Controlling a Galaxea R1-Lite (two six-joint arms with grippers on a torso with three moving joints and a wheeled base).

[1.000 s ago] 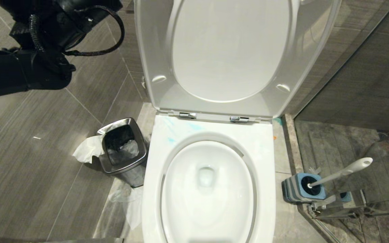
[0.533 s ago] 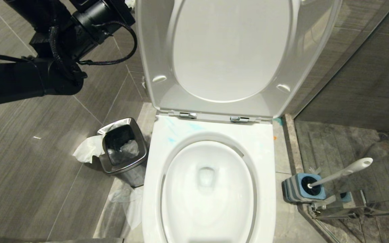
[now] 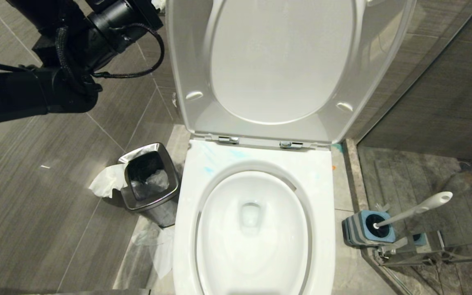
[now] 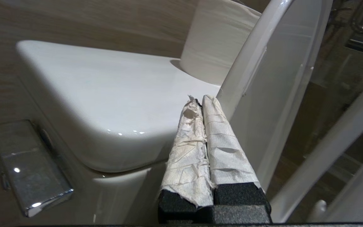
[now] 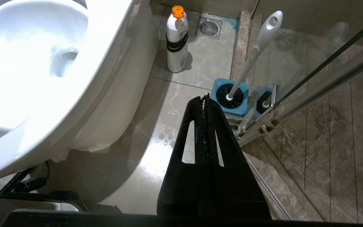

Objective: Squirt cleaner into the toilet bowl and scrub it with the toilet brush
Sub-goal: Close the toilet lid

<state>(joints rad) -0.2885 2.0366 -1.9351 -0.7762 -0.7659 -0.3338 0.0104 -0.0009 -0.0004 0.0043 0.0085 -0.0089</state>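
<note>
Looking down on the toilet bowl (image 3: 252, 229) filling the lower middle of the head view, seat and lid (image 3: 281, 61) flipped up against the wall behind it, thin blue smears of cleaner (image 3: 219, 157) on the white rim at the back left by the hinges. Left arm up in the upper left of that frame, black and cabled, reaching toward the left edge of the raised lid. Left gripper (image 4: 200, 101) clenched tight on nothing, its two paper-wrapped fingers (image 4: 187, 148) pressed flat together, tips sitting just beside the lid's edge with the white tank top (image 4: 106, 94) behind them and a chrome flush plate (image 4: 27, 164) on the wall at lower left of the wrist frame. Right gripper (image 5: 205, 97) also pinched closed and empty, hanging over the floor tiles right of the bowl. Toilet brush (image 3: 414, 209) parked in its blue-and-grey holder (image 3: 369, 229) at the lower right of the head view, handle leaning up to the right, next to the glass shower partition (image 5: 326, 72). White bottle with an orange cap (image 5: 177, 39) standing on the floor near the top centre of the right wrist frame, beside a floor drain (image 5: 209, 27). Small steel waste bin (image 3: 150, 180) left of the bowl with crumpled tissue (image 3: 105, 184) hanging off its side
</note>
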